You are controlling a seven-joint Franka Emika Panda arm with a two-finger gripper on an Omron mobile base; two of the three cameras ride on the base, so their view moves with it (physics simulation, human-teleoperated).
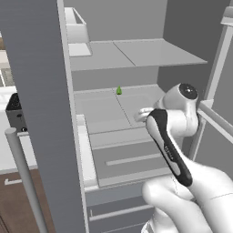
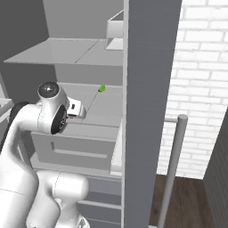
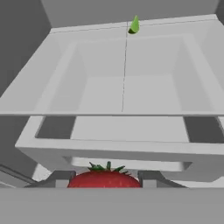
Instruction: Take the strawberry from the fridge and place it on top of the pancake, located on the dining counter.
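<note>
The strawberry [image 3: 105,180], bright red with a green leafy top, sits between my gripper's [image 3: 104,183] two dark fingertips [image 3: 151,176], and the gripper is shut on it. The hand [image 1: 144,113] reaches into the open fridge [image 1: 136,54], just above the front of the middle shelf [image 2: 100,109]; from the right base view the hand [image 2: 76,109] is at the shelf's front left. Its fingers are visible in both base views. The pancake and the dining counter are out of view.
A small green item [image 1: 119,90] [image 3: 134,25] lies at the back of the same shelf. Open fridge doors [image 1: 41,91] [image 2: 151,89] with bar handles [image 2: 173,164] flank the arm. Drawers [image 1: 127,159] lie below the shelf. A white brick wall [image 2: 200,67] stands at the right.
</note>
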